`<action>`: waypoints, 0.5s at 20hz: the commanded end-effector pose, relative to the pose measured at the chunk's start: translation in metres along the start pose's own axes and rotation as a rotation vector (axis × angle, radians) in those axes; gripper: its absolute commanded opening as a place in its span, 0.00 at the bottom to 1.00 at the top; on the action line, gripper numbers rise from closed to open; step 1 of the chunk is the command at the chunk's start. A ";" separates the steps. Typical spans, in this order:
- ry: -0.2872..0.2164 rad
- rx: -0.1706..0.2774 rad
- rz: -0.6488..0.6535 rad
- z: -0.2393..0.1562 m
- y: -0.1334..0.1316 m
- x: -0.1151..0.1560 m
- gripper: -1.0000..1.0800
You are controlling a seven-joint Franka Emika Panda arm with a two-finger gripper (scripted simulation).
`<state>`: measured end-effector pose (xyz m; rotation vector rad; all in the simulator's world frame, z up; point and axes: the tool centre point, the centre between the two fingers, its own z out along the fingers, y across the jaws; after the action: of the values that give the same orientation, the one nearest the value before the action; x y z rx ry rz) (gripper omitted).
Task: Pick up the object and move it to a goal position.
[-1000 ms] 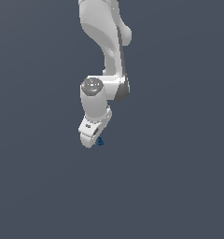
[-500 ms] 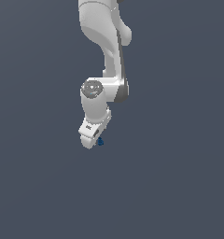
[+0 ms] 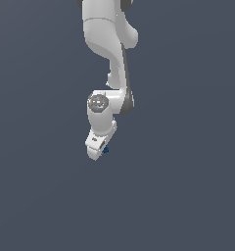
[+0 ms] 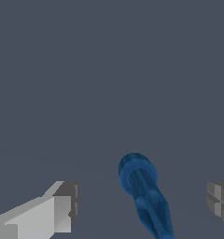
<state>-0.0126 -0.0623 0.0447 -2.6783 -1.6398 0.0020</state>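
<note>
in the wrist view the white two-fingered robot gripper (image 4: 141,205) stands apart, its left finger (image 4: 53,212) and right finger (image 4: 220,198) both clear of the small dark-blue lumpy object (image 4: 144,193) between them. the step looks like pre-grasp; next, closing squarely on it.

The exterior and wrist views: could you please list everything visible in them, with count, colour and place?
object: one, dark blue, lumpy and elongated; in the wrist view it lies between the two fingers with gaps on both sides; in the exterior view only a blue speck shows beside the hand's tip.
surface: one, plain dark grey-blue, filling the background of both views.
arm: one, white with dark joints, coming down from the exterior view's top.
hand: one, white, open; fingers light grey with darker tips, either side of the object, neither visibly touching it.
</note>
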 end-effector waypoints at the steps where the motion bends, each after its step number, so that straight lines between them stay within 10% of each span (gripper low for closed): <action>1: 0.000 -0.002 0.000 0.002 0.001 0.000 0.96; 2: 0.000 -0.002 0.000 0.002 0.001 0.000 0.00; 10: 0.000 -0.002 0.000 0.002 0.001 0.000 0.00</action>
<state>-0.0116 -0.0625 0.0425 -2.6792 -1.6403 0.0002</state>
